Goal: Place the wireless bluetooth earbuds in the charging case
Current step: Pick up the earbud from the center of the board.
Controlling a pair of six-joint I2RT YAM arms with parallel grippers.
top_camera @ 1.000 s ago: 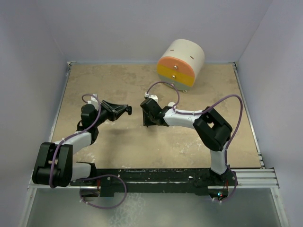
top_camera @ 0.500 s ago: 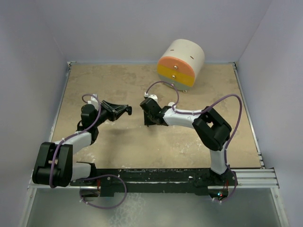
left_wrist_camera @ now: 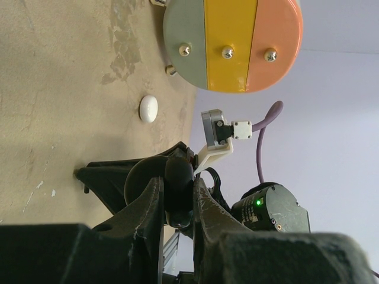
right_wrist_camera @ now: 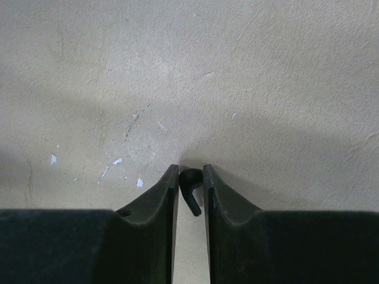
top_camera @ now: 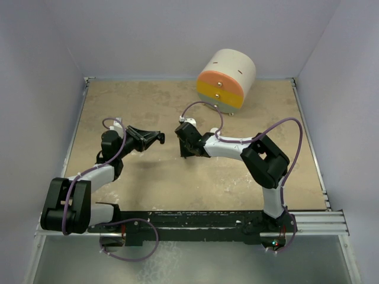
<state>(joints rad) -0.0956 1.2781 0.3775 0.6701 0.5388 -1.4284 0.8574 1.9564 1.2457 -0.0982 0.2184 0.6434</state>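
Nearest, right gripper (right_wrist_camera: 190, 177): closed to a slit on a small dark curved piece (right_wrist_camera: 190, 188), with its tips low over the table (right_wrist_camera: 266, 71).
Left gripper (left_wrist_camera: 177, 204): clamped on the charging case (left_wrist_camera: 177, 188), which is held off the table, just left of the right gripper.
A white oval is seen lying loose far-right of the left gripper, near the drawer unit (left_wrist_camera: 232, 44), its long axis across the left gripper's line of sight. The right arm is judged nearer.
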